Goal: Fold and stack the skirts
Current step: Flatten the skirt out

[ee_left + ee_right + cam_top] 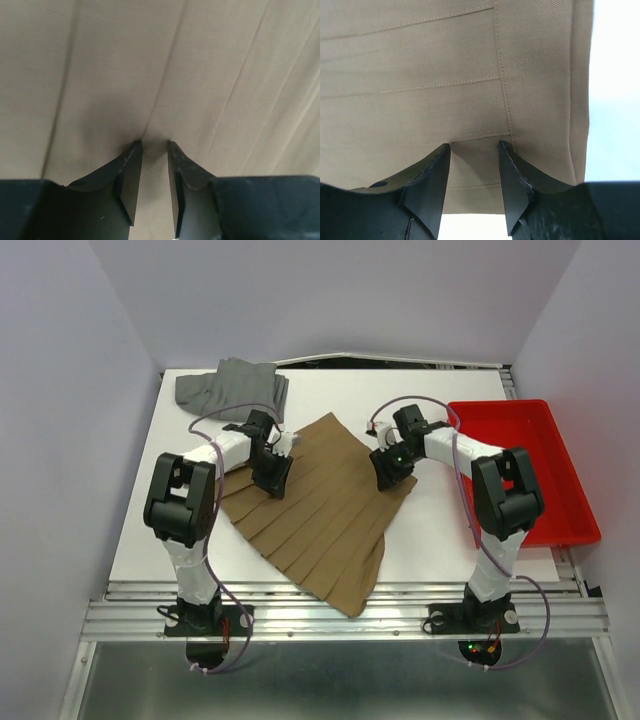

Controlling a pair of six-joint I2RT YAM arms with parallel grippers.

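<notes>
Skirts first: the tan skirt (320,505) lies spread flat mid-table (440,540), its near corner hanging over the front edge. The grey skirt (232,388) sits crumpled at the far left corner.

Your left gripper (155,144) presses its tips into a pleat with only a narrow gap, and you cannot tell whether cloth is pinched. Your right gripper (474,145) stands parted over the stitched band by the skirt's right edge, gripping nothing.

If one side catches only the top layer, or one arm lifts alone, your fold will likely skew and the pleats will fan out. The overhanging corner could drag the cloth off the table.

The red tray (520,440) sits close on the right arm's outer side, and the grey skirt crowds the space beyond your left arm.
</notes>
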